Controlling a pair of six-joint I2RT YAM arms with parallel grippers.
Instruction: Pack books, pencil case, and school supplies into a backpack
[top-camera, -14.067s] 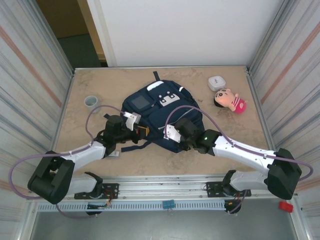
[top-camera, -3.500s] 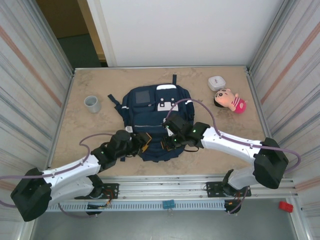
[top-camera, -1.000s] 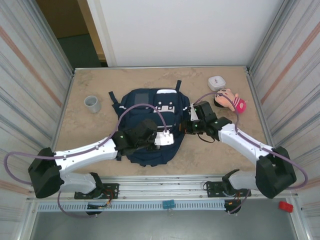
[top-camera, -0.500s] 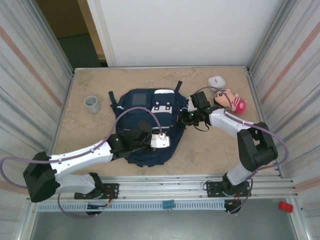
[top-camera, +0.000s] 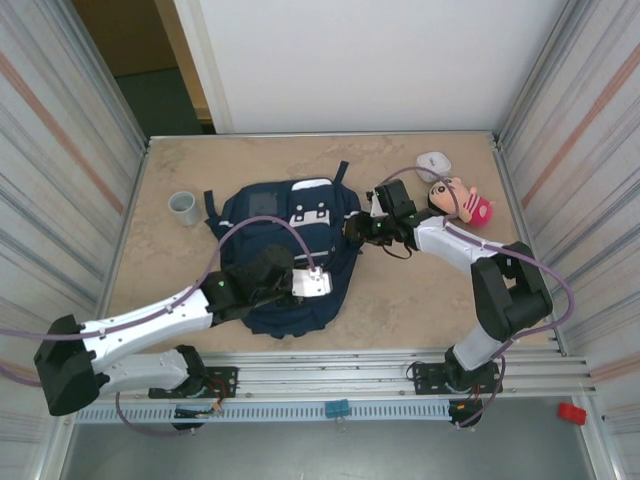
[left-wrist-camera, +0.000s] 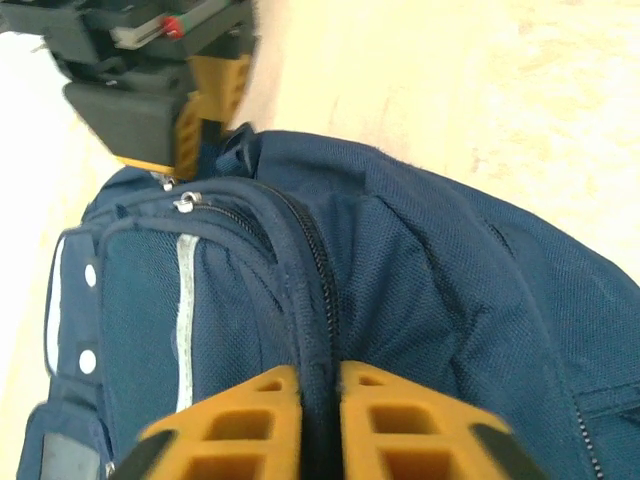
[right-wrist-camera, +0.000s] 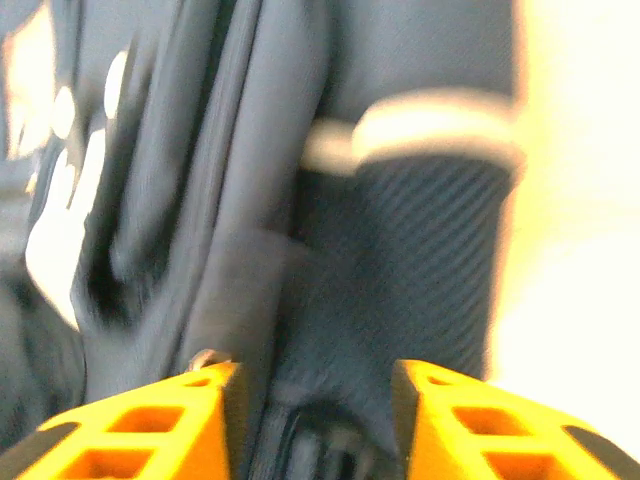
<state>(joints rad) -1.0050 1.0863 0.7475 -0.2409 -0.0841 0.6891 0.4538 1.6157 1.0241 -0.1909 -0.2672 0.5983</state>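
Observation:
The navy backpack (top-camera: 285, 235) lies flat on the table middle, zip closed along its side (left-wrist-camera: 300, 260). My left gripper (top-camera: 318, 275) rests on its lower right part. In the left wrist view my left gripper (left-wrist-camera: 318, 375) is shut on the zip ridge, fabric filling the narrow gap. My right gripper (top-camera: 358, 228) sits at the backpack's upper right edge. Its orange fingers (right-wrist-camera: 170, 410) stand apart around a dark strap (right-wrist-camera: 420, 260), blurred. The right gripper (left-wrist-camera: 160, 80) also appears beyond the bag. Books, pencil case and school supplies are out of view.
A grey cup (top-camera: 183, 207) stands left of the backpack. A pink-clothed doll (top-camera: 462, 200) and a small white rounded case (top-camera: 433, 162) lie at the back right, close behind my right arm. Ribbed walls close in both sides.
The backpack has slid and turned to the left. My right gripper moved back toward its top edge and its jaws spread apart. My left gripper followed the bag.

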